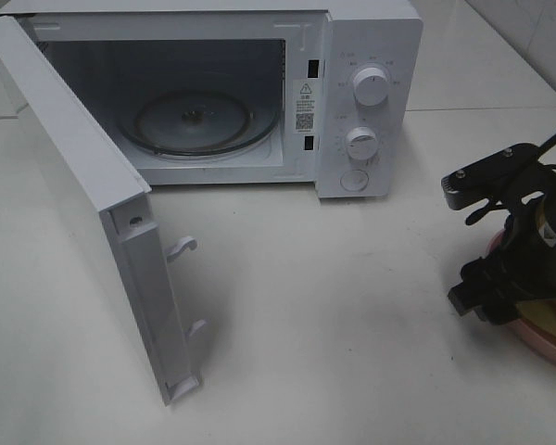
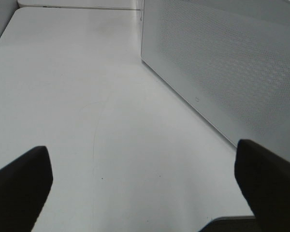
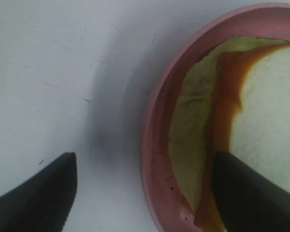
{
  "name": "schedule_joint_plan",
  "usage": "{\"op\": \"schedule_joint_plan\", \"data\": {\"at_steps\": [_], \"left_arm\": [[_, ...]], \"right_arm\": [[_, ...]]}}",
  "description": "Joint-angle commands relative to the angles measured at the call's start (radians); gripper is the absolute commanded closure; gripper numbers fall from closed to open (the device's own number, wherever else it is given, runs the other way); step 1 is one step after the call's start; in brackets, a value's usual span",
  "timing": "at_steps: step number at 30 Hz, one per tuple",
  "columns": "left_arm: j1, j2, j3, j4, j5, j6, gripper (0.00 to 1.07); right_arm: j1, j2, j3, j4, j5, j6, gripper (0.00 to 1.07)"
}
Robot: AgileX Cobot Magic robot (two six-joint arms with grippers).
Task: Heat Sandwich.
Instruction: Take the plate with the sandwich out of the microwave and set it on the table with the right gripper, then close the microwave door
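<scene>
The sandwich [image 3: 270,106], white bread with a brown crust and pale green filling, lies on a round pink plate [image 3: 157,121] at the table's right edge. My right gripper [image 3: 144,159] hangs low over it, open. One of its fingers [image 3: 43,193] is over bare table outside the rim and the other is above the bread. From the high camera the right gripper [image 1: 505,287] covers most of the plate [image 1: 547,348] and hides the sandwich. My left gripper [image 2: 142,147] is open and empty above the table, beside the microwave door [image 2: 222,72]. The high view does not show it.
The white microwave [image 1: 366,93] stands at the back, its door [image 1: 83,213] swung wide toward the front left. The glass turntable [image 1: 199,120] inside carries nothing. Bare white table [image 1: 334,315] lies between the microwave and the plate.
</scene>
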State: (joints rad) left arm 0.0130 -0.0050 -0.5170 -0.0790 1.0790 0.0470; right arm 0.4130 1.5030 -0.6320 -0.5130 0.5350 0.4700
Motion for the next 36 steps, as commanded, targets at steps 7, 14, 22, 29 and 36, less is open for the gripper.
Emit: {"op": "schedule_joint_plan", "data": {"at_steps": [7, 14, 22, 29, 36], "left_arm": [[0.003, -0.005, 0.002, -0.002, -0.009, 0.001, 0.10], [0.003, -0.005, 0.002, -0.002, -0.009, 0.001, 0.10], [0.003, -0.005, 0.002, -0.002, -0.009, 0.001, 0.10], [0.003, -0.005, 0.002, -0.002, -0.009, 0.001, 0.10], [0.003, -0.005, 0.002, -0.002, -0.009, 0.001, 0.10]], "right_arm": [[-0.004, -0.187, -0.003, 0.145, 0.090, -0.149, 0.32], [-0.003, -0.330, -0.003, 0.217, 0.096, -0.201, 0.30], [-0.003, -0.520, -0.003, 0.287, 0.145, -0.264, 0.30], [-0.003, -0.668, -0.003, 0.362, 0.254, -0.321, 0.31], [-0.003, -0.839, -0.003, 0.368, 0.408, -0.320, 0.31]]}}
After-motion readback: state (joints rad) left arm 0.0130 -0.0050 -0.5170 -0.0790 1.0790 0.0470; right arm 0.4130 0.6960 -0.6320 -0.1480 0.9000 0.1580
